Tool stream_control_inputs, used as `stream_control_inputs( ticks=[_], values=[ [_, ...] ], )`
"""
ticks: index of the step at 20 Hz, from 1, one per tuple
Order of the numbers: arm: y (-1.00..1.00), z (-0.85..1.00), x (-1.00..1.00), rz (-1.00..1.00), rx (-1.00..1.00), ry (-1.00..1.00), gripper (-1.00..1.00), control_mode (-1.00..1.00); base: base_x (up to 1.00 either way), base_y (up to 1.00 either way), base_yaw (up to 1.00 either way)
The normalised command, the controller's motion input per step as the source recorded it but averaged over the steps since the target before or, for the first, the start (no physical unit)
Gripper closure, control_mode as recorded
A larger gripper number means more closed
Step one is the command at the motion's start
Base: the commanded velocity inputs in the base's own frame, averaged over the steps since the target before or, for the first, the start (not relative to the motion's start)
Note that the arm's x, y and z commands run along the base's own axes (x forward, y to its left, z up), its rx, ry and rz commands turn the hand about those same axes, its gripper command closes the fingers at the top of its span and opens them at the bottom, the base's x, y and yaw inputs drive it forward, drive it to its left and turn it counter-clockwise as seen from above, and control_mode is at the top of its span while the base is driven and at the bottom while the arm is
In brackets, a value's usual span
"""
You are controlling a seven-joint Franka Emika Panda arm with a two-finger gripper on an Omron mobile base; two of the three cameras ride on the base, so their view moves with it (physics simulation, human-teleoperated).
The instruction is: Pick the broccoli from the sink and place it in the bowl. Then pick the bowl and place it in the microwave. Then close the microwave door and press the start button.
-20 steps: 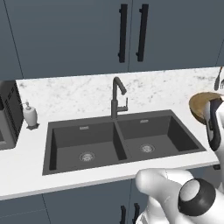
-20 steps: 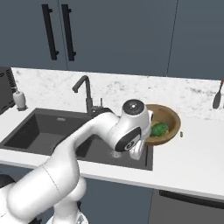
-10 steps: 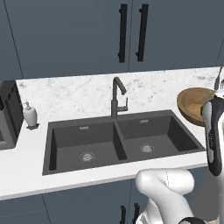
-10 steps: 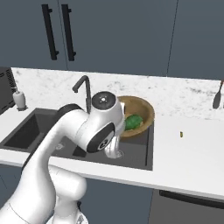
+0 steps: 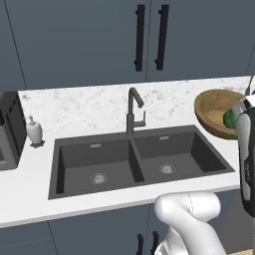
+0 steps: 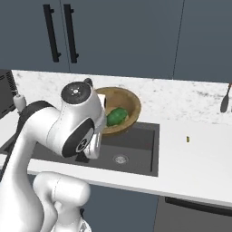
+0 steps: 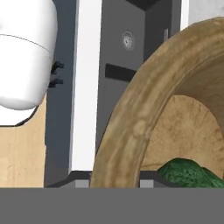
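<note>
The brown wooden bowl hangs in the air over the right end of the dark double sink, tilted, with the dark-green broccoli lying inside it. My gripper holds the bowl's right rim, and the fingers are hidden behind the hand and the rim. In the hand view the bowl's rim curves close in front, the broccoli lies low inside it, and the sink is beyond. The microwave stands at the far left of the counter.
A tall dark faucet rises behind the sink's divider. A white soap dispenser stands between sink and microwave. On the wall above the right counter hangs a dark utensil, and on the counter lies a tiny yellow-green piece. Dark cabinets with black handles hang above.
The arm has swung left, carrying the bowl with the broccoli from the right counter toward the sink. The base and the rest of the scene stay put.
</note>
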Motion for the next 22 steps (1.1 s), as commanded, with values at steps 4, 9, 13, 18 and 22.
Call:
stream_control_inputs(
  ticks=[4,9,13,18,22],
  values=[
    [0.55,0.39,-0.27,0.16,0.05,0.02,1.0,-1.0,0.0,0.0,0.0],
    [0.53,0.32,-0.22,0.16,0.01,0.03,1.0,-1.0,0.0,0.0,0.0],
    [0.11,0.2,-0.32,0.14,0.02,0.01,1.0,-1.0,0.0,0.0,0.0],
    [0.51,0.24,-0.26,0.09,0.01,0.0,1.0,-1.0,0.0,0.0,0.0],
    [0.22,0.44,0.0,0.0,-0.03,-0.15,1.0,-1.0,0.0,0.0,0.0]
  ],
)
